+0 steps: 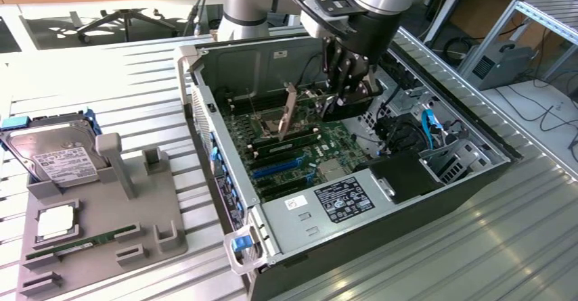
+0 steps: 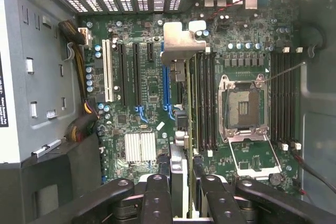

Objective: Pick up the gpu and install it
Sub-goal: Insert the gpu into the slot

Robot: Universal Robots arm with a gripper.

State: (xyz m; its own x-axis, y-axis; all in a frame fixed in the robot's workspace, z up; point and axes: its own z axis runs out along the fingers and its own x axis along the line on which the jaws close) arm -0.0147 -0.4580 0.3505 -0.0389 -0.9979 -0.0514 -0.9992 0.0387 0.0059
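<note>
The gpu [image 1: 291,111] hangs upright inside the open computer case, just above the green motherboard [image 1: 298,159]. My gripper [image 1: 343,101] reaches down into the case and is shut on the card's top edge. From the wrist view the gpu [image 2: 181,45] appears edge-on, its silver bracket toward the case's rear vents and its thin board running back between my two black fingers [image 2: 157,198]. The gripper [image 2: 184,192] clamps it from both sides. The card hangs over the strip of motherboard [image 2: 147,87] between the blue slot [image 2: 166,87] and the memory slots; I cannot tell whether it touches a slot.
The case walls [image 1: 194,91] enclose the gripper closely. The bare processor socket [image 2: 242,106] lies beside the card. Outside the case, on the exterior view's left, a grey fixture [image 1: 99,226] carries a hard drive [image 1: 54,155], a processor chip [image 1: 56,221] and a green memory stick [image 1: 81,242].
</note>
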